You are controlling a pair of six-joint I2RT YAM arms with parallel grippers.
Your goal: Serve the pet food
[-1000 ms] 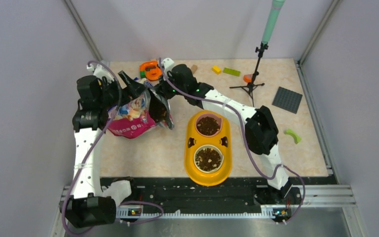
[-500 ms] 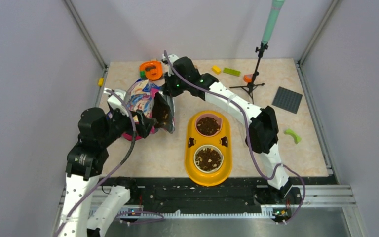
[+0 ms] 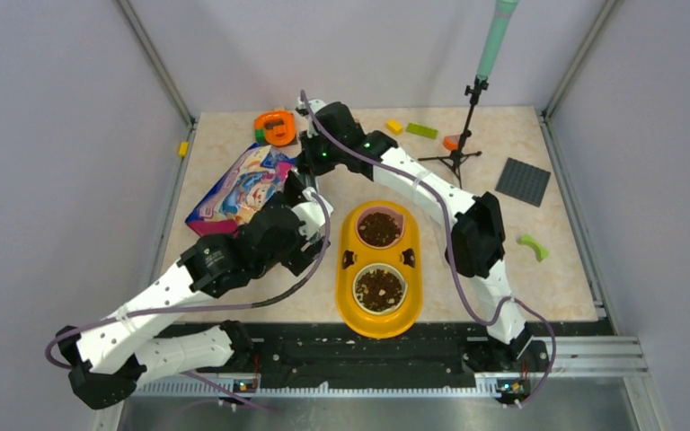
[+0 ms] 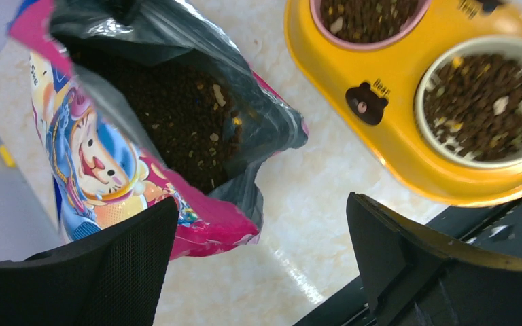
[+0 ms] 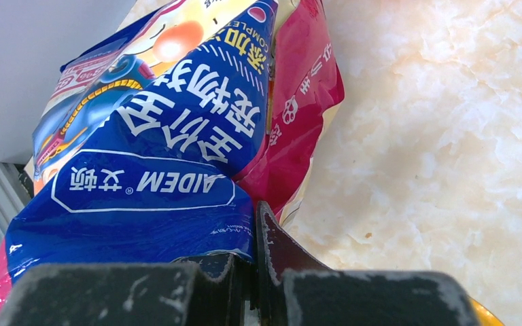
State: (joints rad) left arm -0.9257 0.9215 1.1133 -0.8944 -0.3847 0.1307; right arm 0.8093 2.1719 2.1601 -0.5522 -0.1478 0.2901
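left gripper (image 4: 262,204) was wide open, nothing between the fingers. In its wrist view it hung over the bag (image 4: 109,170) mouth and the bare table (image 4: 326,170) beside it, touching neither.

right gripper (image 5: 248,261) was closed, pinching the blue printed edge of the bag at the bottom of its wrist view. In the top view that grip sat at the bag's open end, upper centre of frame.

The bag lay in the upper left of the top view, with the mouth end toward frame centre. The mouth gaped open in the left wrist view, black liner showing.

pet food (image 4: 177,129): a dark brown heap sat inside the open bag. More filled both bowls of the yellow feeder (image 3: 346,269), the pink bowl (image 3: 380,227) above and the white bowl (image 3: 379,289) below.

The feeder sat at centre frame, right of the bag mouth, with a strip of bare table between them. An orange toy (image 3: 275,127) lay just above the bag near the top edge.
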